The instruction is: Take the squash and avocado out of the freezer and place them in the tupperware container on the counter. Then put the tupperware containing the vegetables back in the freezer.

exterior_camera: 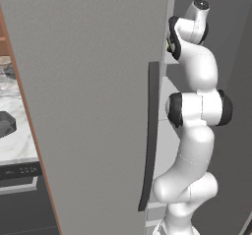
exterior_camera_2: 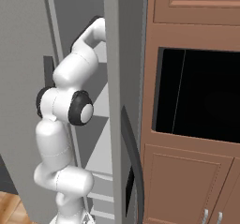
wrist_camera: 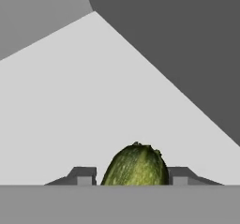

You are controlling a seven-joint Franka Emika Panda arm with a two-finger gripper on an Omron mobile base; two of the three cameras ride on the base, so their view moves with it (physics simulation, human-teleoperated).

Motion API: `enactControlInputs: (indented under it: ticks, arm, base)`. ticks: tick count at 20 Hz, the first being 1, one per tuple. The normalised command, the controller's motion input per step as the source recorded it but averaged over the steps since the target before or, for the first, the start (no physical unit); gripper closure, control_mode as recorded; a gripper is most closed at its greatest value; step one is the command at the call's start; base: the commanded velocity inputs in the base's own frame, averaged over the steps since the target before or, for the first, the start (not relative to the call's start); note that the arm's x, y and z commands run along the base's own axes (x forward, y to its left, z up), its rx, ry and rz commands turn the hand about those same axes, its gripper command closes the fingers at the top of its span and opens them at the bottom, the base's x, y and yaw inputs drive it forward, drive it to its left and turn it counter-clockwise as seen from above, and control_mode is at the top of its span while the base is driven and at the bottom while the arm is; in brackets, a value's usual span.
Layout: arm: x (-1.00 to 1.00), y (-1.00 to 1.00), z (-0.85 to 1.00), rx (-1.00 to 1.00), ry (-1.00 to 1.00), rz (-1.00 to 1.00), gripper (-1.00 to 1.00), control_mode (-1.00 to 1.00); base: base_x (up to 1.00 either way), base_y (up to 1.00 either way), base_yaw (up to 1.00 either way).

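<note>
A green squash [wrist_camera: 136,164] with pale streaks and a stub of stem lies on a pale grey shelf [wrist_camera: 93,101] inside the freezer [exterior_camera: 88,106]. My gripper [wrist_camera: 132,177] straddles it, one fingertip [wrist_camera: 84,175] close at its left side and the other against its right side. The arm [exterior_camera: 197,111] reaches up into the freezer past the edge of its door. The dark grey tupperware container [exterior_camera: 6,123] sits on the white marble counter [exterior_camera: 17,143] at the far left. The avocado is out of view.
The broad grey freezer door with its long dark handle [exterior_camera: 151,131] stands between the arm and the counter. A second grey door [exterior_camera_2: 124,78] stands on the arm's right, beside brown cabinets holding a black oven [exterior_camera_2: 201,92].
</note>
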Motion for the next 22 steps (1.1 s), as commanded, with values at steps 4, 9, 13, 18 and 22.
enactControlInputs:
  ticks: [4, 9, 13, 18, 22]
  arm:
    - [-0.79, 0.01, 0.03, 0.0, -0.22, 0.0, 1.0, -1.0]
    - [-0.97, 0.12, 0.0, 0.0, -0.19, 0.0, 1.0, -1.0]
    - [-1.0, 0.31, -0.14, 0.0, -0.12, 0.0, 1.0, -1.0]
    - [-1.0, 0.49, -0.04, 0.0, -0.07, 0.0, 1.0, -1.0]
    - [-1.0, 0.41, 0.0, 0.0, 0.0, 0.0, 1.0, -1.0]
  base:
    - [0.0, 0.0, 0.0]
    - [0.0, 0.0, 0.0]
    - [0.0, 0.0, 0.0]
    - [0.0, 0.0, 0.0]
    - [0.0, 0.0, 0.0]
